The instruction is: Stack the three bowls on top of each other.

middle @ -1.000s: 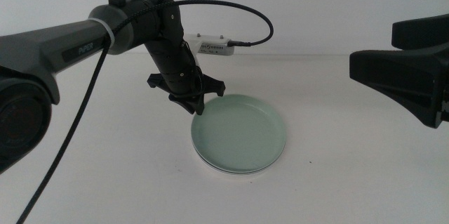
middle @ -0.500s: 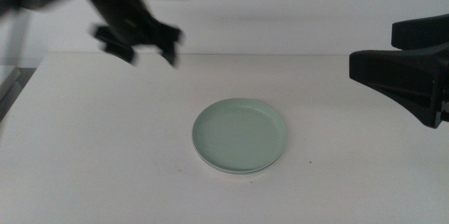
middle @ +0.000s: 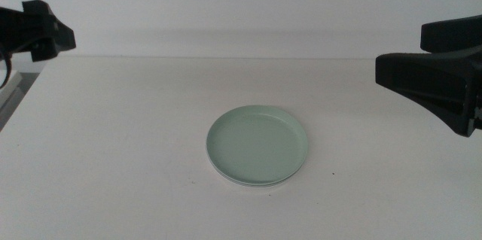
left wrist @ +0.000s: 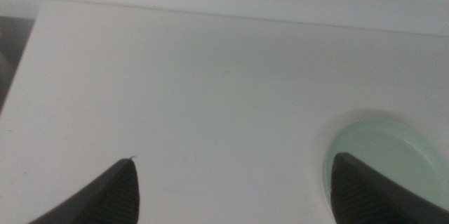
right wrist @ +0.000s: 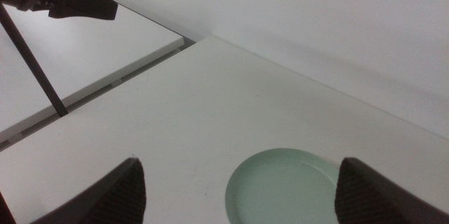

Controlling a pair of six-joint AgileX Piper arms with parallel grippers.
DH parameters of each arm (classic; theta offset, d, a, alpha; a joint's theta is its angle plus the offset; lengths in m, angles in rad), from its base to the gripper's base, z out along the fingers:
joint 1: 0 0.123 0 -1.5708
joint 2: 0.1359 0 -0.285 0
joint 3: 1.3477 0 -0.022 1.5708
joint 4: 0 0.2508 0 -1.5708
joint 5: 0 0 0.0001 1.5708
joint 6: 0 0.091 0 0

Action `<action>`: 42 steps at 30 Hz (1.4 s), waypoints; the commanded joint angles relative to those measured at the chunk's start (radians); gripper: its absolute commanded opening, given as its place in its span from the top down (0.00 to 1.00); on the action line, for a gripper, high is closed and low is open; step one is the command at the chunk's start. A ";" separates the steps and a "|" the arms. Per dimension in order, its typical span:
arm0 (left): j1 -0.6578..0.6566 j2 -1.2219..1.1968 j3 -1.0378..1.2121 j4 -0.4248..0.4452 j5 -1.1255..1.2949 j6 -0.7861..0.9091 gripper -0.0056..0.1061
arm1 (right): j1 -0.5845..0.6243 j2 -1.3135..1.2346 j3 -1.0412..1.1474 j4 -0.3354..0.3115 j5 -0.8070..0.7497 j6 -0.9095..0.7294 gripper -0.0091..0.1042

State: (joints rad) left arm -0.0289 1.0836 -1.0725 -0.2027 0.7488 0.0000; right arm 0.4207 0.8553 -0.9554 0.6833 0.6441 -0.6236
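Note:
The mint green bowl (middle: 257,144) lies on top of a stack in the middle of the table. A thin pale rim (middle: 239,183) of a bowl beneath it shows at the front edge. I cannot tell the white and grey bowls apart under it. The green bowl also shows in the left wrist view (left wrist: 382,154) and the right wrist view (right wrist: 284,182). My left gripper (left wrist: 233,159) is open and empty, drawn back to the far left (middle: 45,33), well away from the stack. My right gripper (right wrist: 238,161) is open and empty, held at the right (middle: 433,78).
The white table (middle: 113,142) stretches around the stack, with its left edge (middle: 15,101) near the left arm. A pale wall runs behind it. The left arm and its cable show in the right wrist view (right wrist: 77,3).
My left gripper has lifted off the back left rim of the green bowl and swung away to the far left. The stack and the right arm have not moved.

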 commanded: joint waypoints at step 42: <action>-0.001 -0.231 0.252 -0.031 -0.311 0.029 0.11 | -0.280 -0.300 0.488 -0.256 -0.308 -0.003 0.13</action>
State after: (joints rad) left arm -0.0291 0.9256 -0.8822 -0.2275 0.5091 0.0270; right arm 0.2005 0.6280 -0.5365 0.5036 0.3481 -0.6215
